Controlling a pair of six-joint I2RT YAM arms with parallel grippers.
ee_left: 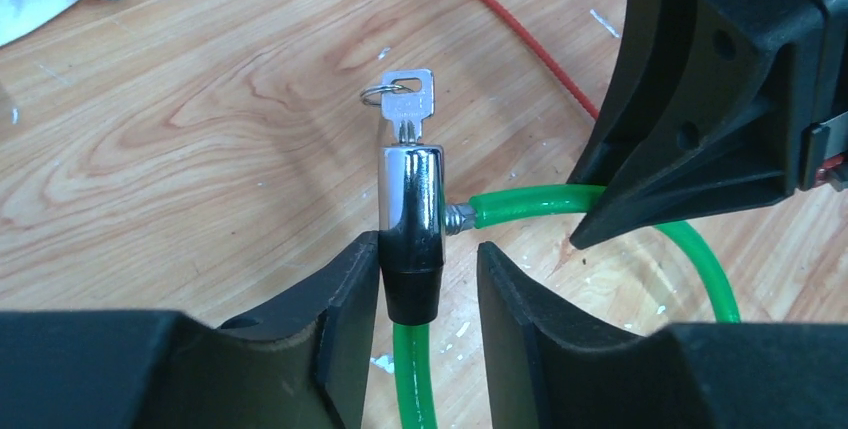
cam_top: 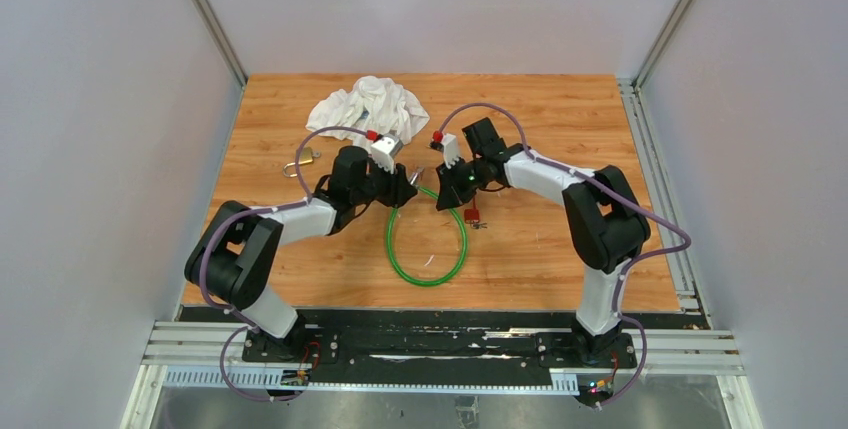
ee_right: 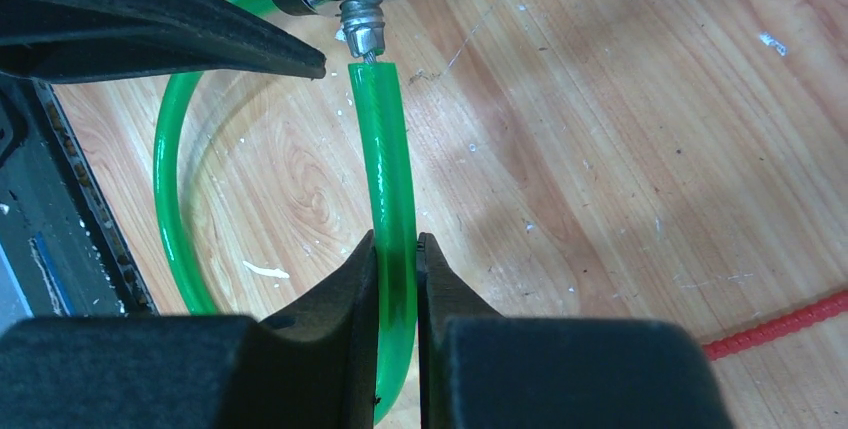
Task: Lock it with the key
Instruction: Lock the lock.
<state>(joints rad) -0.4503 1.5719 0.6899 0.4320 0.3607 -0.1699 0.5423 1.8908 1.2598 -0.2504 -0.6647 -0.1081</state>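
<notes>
the green cable (ee_right: 383,149) was clamped by the right gripper (ee_right: 397,244), the chrome lock barrel (ee_left: 410,189) was flanked by the parted left gripper (ee_left: 428,249), and the inserted key (ee_left: 412,94) was judged to need grasping and turning next.

key (ee_left: 408,101) in lock cylinder (ee_left: 410,211) | cable loop (ee_right: 385,179) just before it | cloth (cam_top: 368,104) behind | maybe padlock (cam_top: 300,162) left of cloth

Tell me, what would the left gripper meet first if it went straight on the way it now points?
The chrome lock body, which stands between the left gripper's open fingers. Beyond it comes the key in its end. How deep the body sits is unclear.
</notes>
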